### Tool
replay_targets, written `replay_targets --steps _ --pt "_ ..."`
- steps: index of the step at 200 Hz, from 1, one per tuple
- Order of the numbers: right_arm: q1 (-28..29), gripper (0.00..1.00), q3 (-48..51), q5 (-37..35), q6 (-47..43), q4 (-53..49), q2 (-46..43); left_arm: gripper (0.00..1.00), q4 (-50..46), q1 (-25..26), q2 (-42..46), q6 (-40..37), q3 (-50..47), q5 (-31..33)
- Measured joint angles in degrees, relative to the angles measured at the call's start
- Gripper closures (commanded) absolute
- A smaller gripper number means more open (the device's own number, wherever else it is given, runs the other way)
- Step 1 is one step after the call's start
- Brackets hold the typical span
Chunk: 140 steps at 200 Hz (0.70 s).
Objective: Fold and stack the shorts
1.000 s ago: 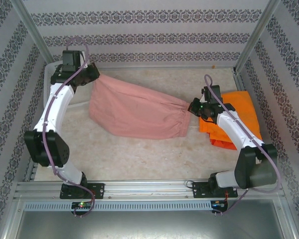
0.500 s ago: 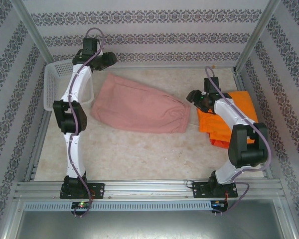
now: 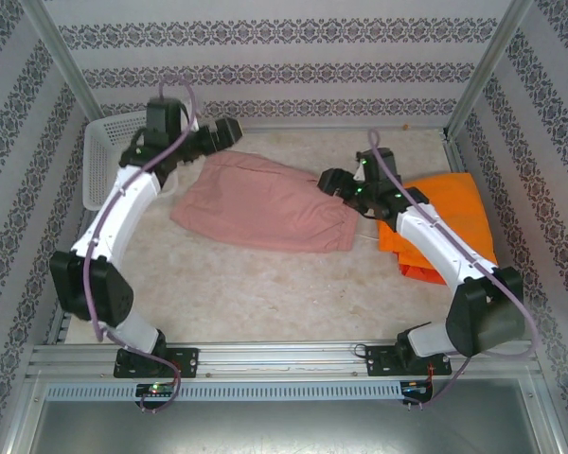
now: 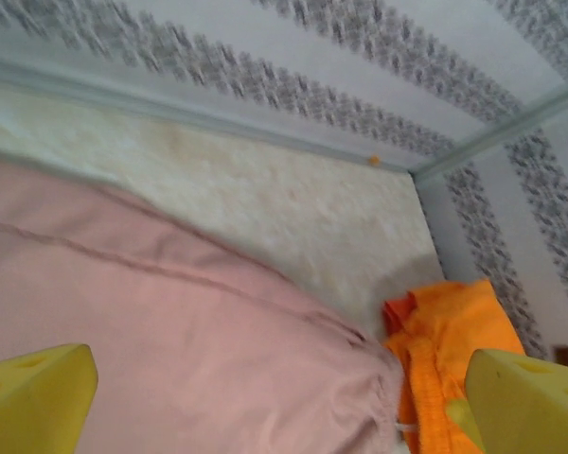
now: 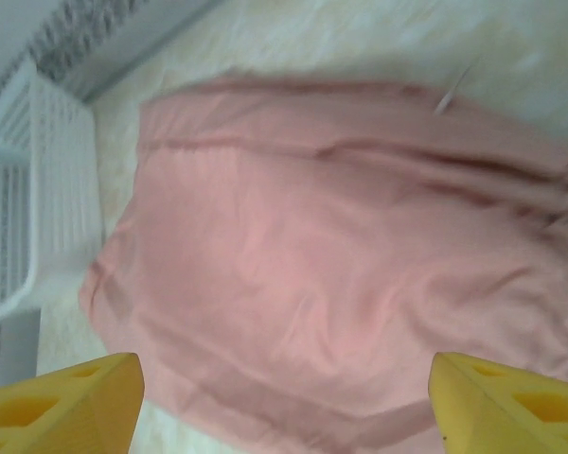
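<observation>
The dusty pink shorts (image 3: 260, 203) lie flat in the middle of the table, waistband toward the right. Folded orange shorts (image 3: 454, 213) sit just right of them. My left gripper (image 3: 229, 132) hovers open over the pink shorts' far left corner, holding nothing. Its wrist view shows the pink shorts (image 4: 170, 331) below the left gripper (image 4: 282, 407), with the orange shorts (image 4: 454, 331) beyond. My right gripper (image 3: 329, 180) is open above the waistband end. The right wrist view has the pink shorts (image 5: 341, 255) spread beneath the right gripper (image 5: 286, 407), nothing between its fingers.
A white mesh basket (image 3: 109, 156) stands at the back left corner, and it is also in the right wrist view as the basket (image 5: 38, 199). Patterned walls and metal posts close in the table on three sides.
Both grippers have opened and let go of the pink shorts, which dropped from being stretched between them onto the table. The left arm swung right along the back; the right moved left.
</observation>
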<state>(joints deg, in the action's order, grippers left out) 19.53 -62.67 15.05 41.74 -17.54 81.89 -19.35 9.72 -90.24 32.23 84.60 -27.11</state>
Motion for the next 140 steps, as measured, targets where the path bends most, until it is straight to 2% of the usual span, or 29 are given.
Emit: replay_targets --steps 42,82,140 --pt "6.82 0.20 5.03 0.70 -0.02 0.52 5.73 0.00 12.66 1.70 -4.26 4.72 -18.99 0.26" --pt "6.82 0.20 8.57 0.31 -0.13 0.52 9.57 0.00 20.02 2.73 -6.47 7.34 -29.75 1.20" --pt "6.82 0.20 9.94 0.70 -2.80 0.48 10.86 0.01 29.42 3.06 -4.46 8.70 -41.44 3.02"
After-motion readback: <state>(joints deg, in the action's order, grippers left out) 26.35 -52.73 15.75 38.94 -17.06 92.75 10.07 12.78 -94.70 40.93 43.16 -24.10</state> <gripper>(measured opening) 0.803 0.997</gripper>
